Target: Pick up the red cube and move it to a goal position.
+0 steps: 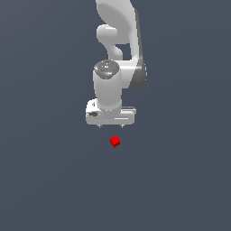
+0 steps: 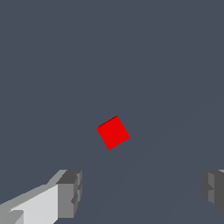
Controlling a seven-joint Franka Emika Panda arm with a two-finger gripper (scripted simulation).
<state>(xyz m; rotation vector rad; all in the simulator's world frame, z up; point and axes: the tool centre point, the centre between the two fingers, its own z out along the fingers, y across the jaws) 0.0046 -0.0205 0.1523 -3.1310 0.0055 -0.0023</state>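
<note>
The red cube (image 1: pixel 115 141) lies on the dark grey floor, turned at an angle. In the wrist view the red cube (image 2: pixel 113 132) sits ahead of the space between the two fingers. My gripper (image 1: pixel 111 126) hangs above and just behind the cube, apart from it. It is open and empty, with its grey fingertips (image 2: pixel 70 194) spread wide. Only the short finger ends show below the white hand in the exterior view.
The white arm (image 1: pixel 118 49) rises behind the gripper toward the top of the exterior view. The flat dark grey floor (image 1: pixel 45 180) fills the rest of both views.
</note>
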